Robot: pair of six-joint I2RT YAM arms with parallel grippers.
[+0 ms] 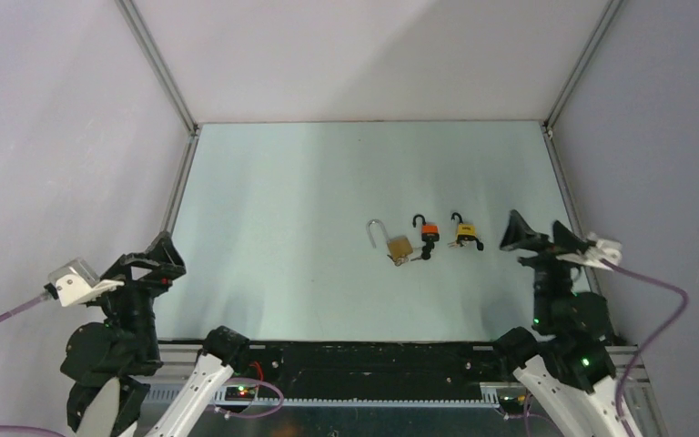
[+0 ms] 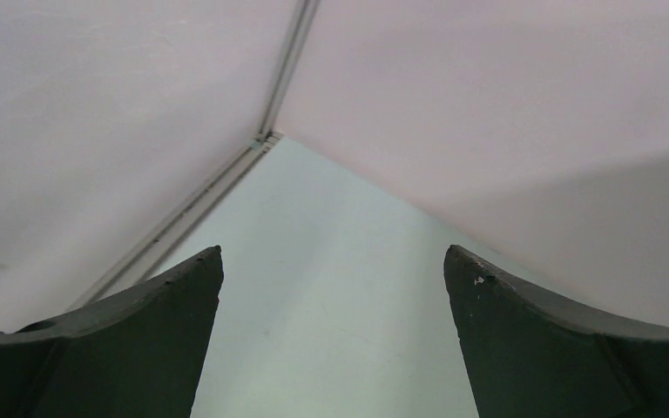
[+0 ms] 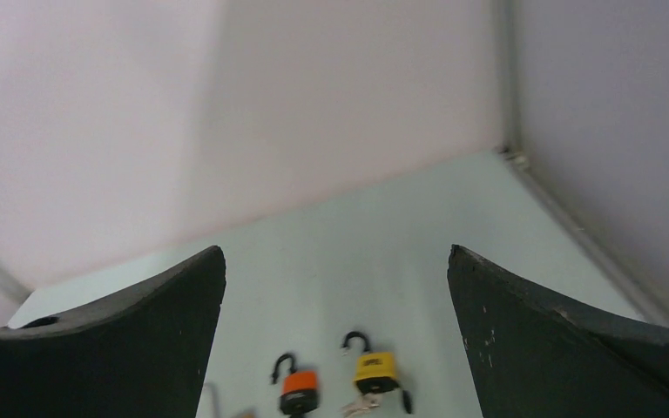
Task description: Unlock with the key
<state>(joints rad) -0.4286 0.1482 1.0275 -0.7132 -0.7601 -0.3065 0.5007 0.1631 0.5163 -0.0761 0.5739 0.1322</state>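
Top external view: three padlocks are laid in a row right of the bench [image 1: 273, 228] centre: brass padlock [image 1: 399, 246], orange padlock [image 1: 429, 231], yellow padlock [image 1: 465, 234]. Keys [image 3: 361, 405] beside them are barely made out. The left arm's fingers [image 2: 139, 348] and right arm's fingers [image 3: 557, 348] are spread wide, nothing grasped. The brass padlock is cut off in the right wrist view.
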